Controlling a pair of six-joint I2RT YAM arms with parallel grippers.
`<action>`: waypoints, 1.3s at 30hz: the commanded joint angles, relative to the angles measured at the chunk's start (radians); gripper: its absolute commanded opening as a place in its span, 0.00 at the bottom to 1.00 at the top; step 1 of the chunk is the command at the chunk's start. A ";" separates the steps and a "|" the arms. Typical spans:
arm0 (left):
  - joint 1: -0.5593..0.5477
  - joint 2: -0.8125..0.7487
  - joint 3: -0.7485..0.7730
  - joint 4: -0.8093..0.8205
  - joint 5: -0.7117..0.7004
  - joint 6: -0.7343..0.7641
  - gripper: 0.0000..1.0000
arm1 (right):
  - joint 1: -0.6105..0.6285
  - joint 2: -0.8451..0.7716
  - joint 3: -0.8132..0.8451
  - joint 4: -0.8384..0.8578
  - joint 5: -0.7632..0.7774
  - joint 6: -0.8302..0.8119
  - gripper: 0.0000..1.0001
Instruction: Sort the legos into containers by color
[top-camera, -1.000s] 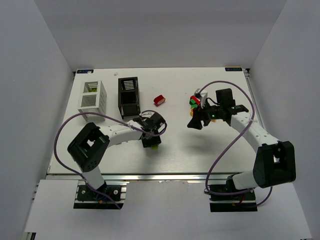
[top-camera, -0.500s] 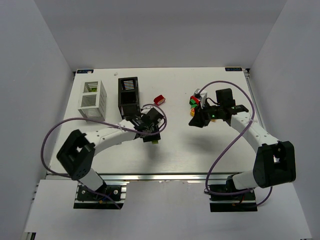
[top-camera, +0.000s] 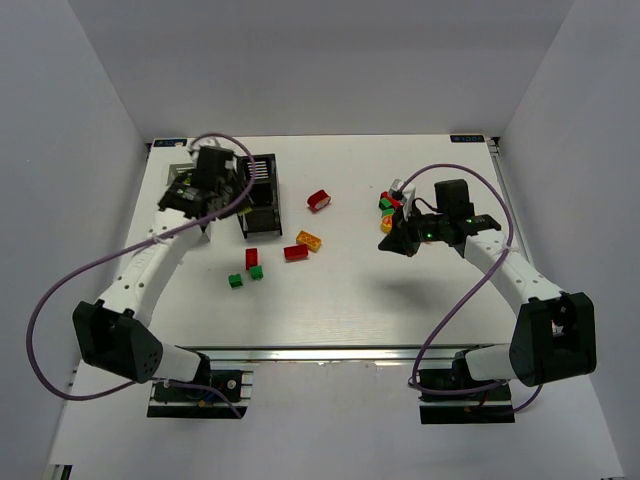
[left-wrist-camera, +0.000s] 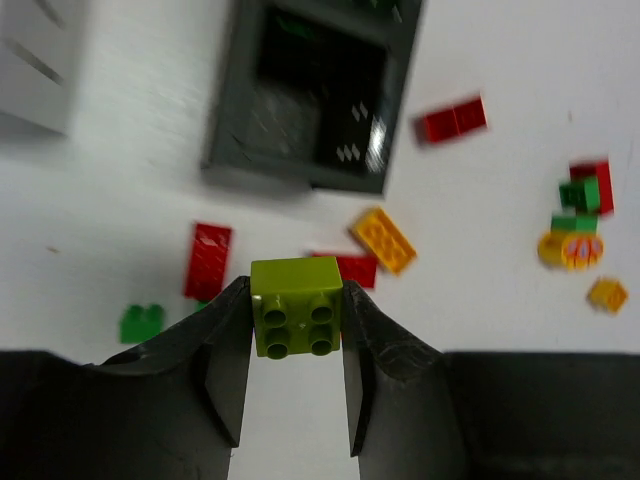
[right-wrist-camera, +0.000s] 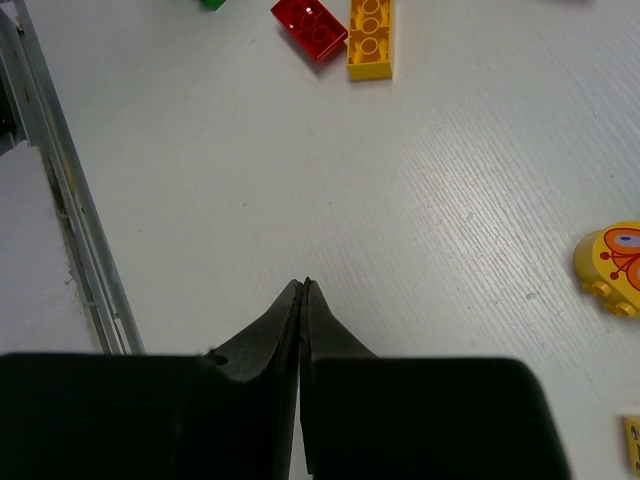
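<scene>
You're looking at a white table boxed in by plain pale walls. Your left gripper pinches a yellow-green brick up beside the black bin. Your right gripper is pressed together, empty, over bare tabletop near the brick cluster. Loose bricks lie scattered before the black bin.

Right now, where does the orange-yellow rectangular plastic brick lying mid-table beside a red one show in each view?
Top external: the orange-yellow rectangular plastic brick lies at picture centre, right of and nearer than the black slatted bin.
Left wrist: centre, just right of the yellow-green square brick up front.
Right wrist: at the top edge, middle.
Shared landmark: the red rectangular brick beside it, seen in all three.
</scene>
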 joint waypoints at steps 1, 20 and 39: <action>0.117 0.010 0.104 -0.039 0.021 0.105 0.04 | -0.006 -0.020 -0.008 0.020 -0.032 -0.022 0.04; 0.541 0.359 0.322 0.268 0.064 0.086 0.05 | -0.006 -0.026 -0.052 0.045 -0.048 -0.022 0.06; 0.561 0.554 0.437 0.291 0.060 0.119 0.22 | -0.006 -0.010 -0.051 0.048 -0.049 -0.022 0.08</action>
